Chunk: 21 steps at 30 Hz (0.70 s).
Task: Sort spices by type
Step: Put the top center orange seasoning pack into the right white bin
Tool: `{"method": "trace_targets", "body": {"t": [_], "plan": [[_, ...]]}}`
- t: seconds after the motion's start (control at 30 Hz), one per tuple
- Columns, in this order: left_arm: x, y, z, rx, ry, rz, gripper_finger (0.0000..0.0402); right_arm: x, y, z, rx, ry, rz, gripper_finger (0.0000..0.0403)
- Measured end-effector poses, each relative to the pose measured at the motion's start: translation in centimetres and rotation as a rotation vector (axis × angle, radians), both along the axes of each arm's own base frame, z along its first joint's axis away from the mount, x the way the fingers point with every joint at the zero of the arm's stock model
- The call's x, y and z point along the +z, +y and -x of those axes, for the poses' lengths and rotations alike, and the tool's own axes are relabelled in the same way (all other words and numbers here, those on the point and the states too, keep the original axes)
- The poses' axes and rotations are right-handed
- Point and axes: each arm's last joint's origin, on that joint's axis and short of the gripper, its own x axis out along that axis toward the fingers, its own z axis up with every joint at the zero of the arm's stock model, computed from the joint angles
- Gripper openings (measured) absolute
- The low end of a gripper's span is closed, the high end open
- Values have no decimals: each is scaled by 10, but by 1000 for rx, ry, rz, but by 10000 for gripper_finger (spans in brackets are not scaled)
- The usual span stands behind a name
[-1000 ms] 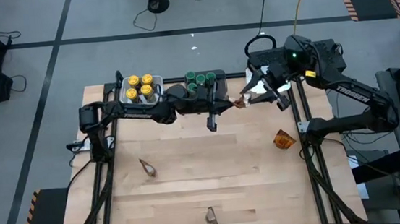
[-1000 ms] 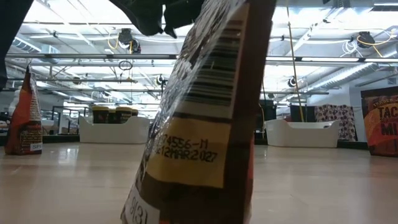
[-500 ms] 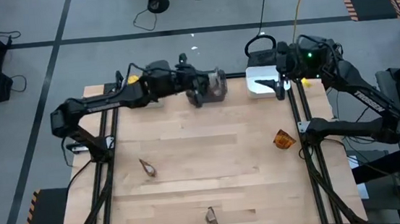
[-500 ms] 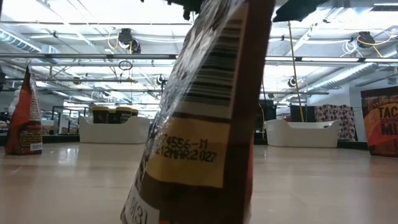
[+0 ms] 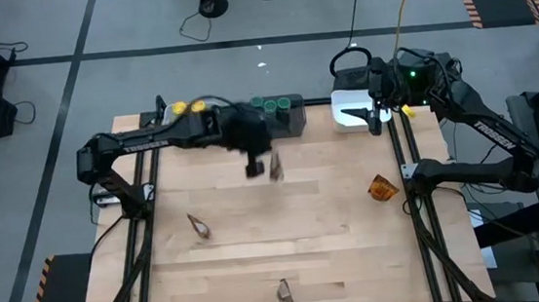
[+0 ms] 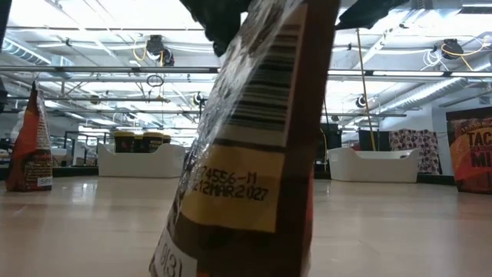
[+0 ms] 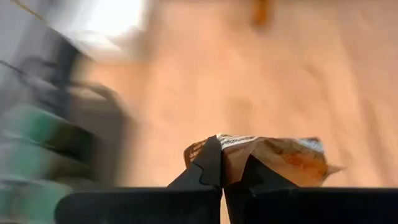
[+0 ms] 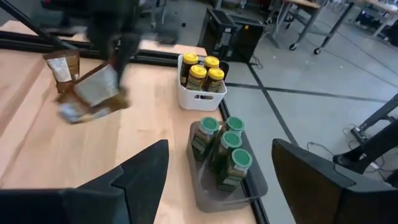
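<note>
Table [image 5: 337, 253]: wide bare wood at centre; three packets lie scattered, well apart. Left gripper [image 5: 261, 165], below the green-lid jars [image 5: 270, 104], pinches a spice packet [image 7: 280, 160] by one end, its length trailing away. Right gripper [image 8: 211, 180] spread wide, empty, at the far right corner.

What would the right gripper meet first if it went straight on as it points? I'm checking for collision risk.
Probably the dark grey bin holding the green-lidded jars, which sits straight ahead between the right gripper's open jaws in the right wrist view. Depth is unclear, so it might pass above them.
</note>
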Motion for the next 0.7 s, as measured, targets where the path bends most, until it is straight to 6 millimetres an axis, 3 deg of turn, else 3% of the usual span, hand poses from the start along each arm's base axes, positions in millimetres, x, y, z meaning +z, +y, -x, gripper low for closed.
{"method": "trace_targets", "body": {"t": [0.17, 0.37, 0.53, 0.7], "plan": [[-10, -14, 4, -40, 133, 73, 2, 3, -1, -1, 1, -25, 21, 267], [-37, -17, 4, 101, 537, 91, 2, 4, -1, -1, -1, -35, 21, 267], [-62, -23, -25, 12, 730, 115, 2, 5, -1, -1, -5, -47, 15, 267], [-62, -21, -50, 12, 835, 10, 2, 3, -1, -1, -9, -36, -8, 267]]}}
